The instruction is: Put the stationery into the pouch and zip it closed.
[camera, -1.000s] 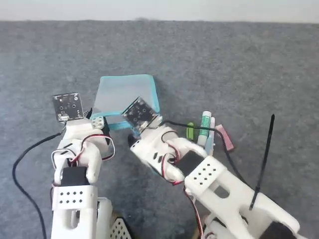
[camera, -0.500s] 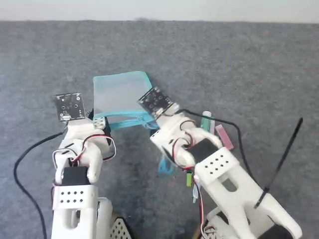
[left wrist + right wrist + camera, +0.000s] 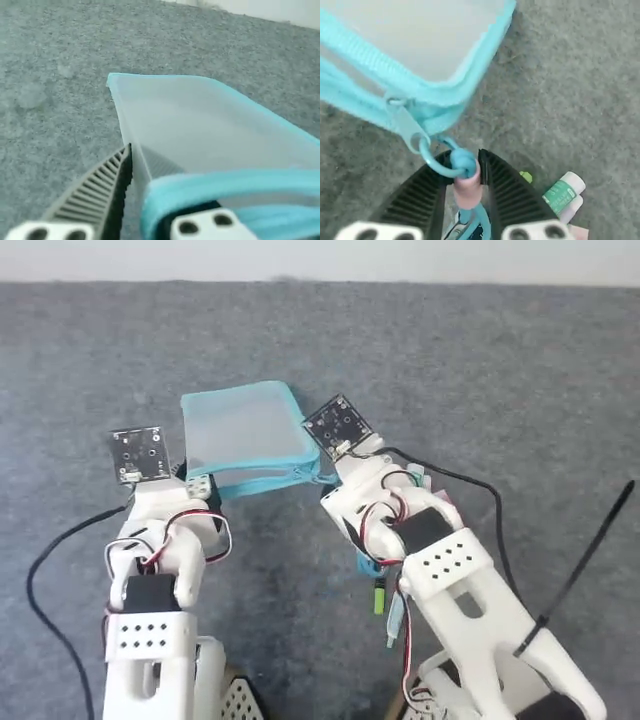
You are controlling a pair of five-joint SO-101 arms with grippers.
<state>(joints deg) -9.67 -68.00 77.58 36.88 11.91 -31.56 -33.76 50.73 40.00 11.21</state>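
Note:
A translucent pouch (image 3: 243, 430) with a light-blue zipper lies flat on the grey carpet. My left gripper (image 3: 205, 483) is shut on the pouch's near left corner; in the left wrist view the blue zipper edge (image 3: 225, 187) sits between the left gripper's (image 3: 150, 192) jaws. My right gripper (image 3: 318, 472) is at the pouch's near right corner. It is shut on the pull tab (image 3: 465, 175) tied to the zipper slider (image 3: 405, 122). A green-and-white tube (image 3: 561, 192) lies beyond it. A green marker (image 3: 380, 595) and other stationery lie under the right arm.
Grey carpet (image 3: 500, 370) stretches open behind and to the right of the pouch. A pale wall (image 3: 320, 260) runs along the far edge. A black cable (image 3: 50, 550) loops at the near left, and a black strap (image 3: 585, 565) sticks up from the right arm.
My right gripper has moved right along the pouch's near edge, dragging the zipper pull to the right corner. The pouch shifted slightly left. The left arm stayed put.

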